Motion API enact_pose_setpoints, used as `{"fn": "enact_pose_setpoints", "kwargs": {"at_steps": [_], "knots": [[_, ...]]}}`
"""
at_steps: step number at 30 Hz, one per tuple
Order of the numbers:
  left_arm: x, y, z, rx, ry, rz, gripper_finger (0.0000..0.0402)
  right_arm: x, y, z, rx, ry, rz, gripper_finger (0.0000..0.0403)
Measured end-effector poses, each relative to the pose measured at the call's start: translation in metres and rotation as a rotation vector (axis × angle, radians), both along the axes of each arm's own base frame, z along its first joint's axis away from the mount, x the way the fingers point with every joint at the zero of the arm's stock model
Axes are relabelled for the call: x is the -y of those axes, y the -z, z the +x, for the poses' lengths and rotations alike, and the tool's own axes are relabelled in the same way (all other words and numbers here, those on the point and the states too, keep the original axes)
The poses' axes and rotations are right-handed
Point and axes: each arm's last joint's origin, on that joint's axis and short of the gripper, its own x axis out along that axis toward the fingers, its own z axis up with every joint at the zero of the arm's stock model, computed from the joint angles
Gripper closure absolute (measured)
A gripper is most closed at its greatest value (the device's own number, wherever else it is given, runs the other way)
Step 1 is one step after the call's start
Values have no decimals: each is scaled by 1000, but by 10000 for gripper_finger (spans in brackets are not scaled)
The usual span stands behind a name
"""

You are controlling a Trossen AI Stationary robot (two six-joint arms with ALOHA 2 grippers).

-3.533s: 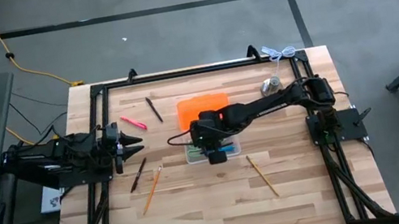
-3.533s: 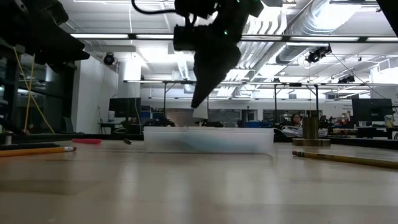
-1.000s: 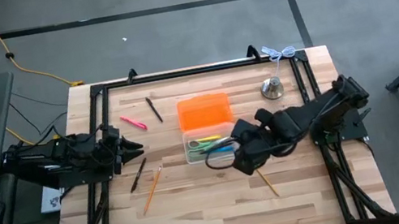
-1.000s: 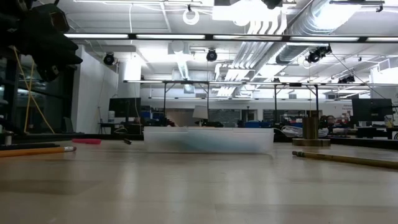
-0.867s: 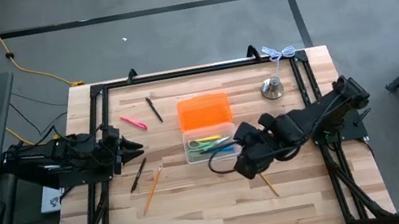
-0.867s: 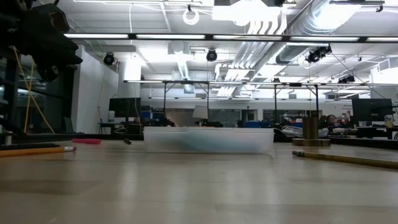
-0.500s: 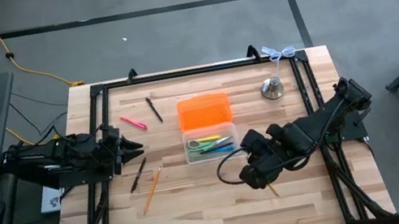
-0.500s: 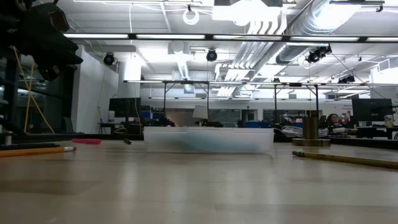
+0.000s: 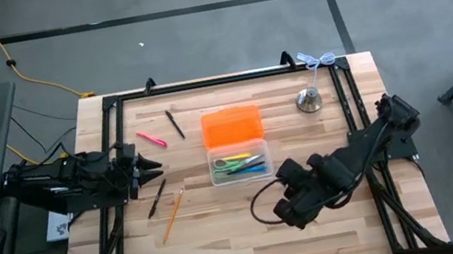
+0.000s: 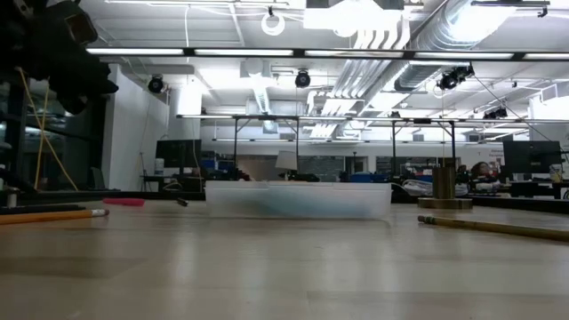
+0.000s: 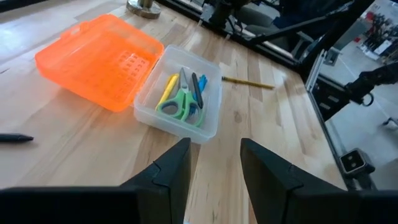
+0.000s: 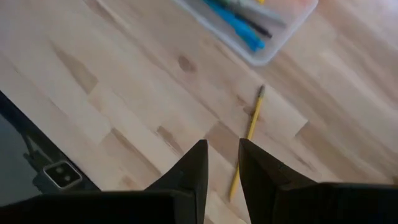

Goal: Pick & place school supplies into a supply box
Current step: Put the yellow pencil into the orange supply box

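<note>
Item: right gripper (image 12: 221, 163), lower centre of the right wrist view, fingers slightly apart, empty, above a yellow pencil (image 12: 247, 140).
Supply box (image 9: 239, 163), centre of the high view, open.
Left gripper (image 11: 213, 163), fingers apart, idle.
Risk: the thin pencil may roll or slip out if the fingers close off-centre.

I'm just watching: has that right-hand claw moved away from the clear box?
Yes. The right gripper has swung off the supply box toward the table's near edge, over the yellow pencil.

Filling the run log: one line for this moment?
right gripper: open, above yellow pencil | left gripper: open, waiting | box: partly filled
</note>
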Motion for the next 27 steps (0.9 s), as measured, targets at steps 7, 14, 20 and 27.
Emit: {"fn": "enact_pose_setpoints", "kwargs": {"at_steps": [7,14,20,27], "knots": [[0,3,-1,-28,-1,5,231,-6,23,16,-92,11,36,336],[0,3,-1,-35,4,4,231,-11,48,31,-187,21,67,336],[1,4,-1,-43,40,-9,231,-12,60,36,-224,30,33,336],[2,5,-2,-58,58,-18,231,-10,67,34,-293,51,-11,336]]}}
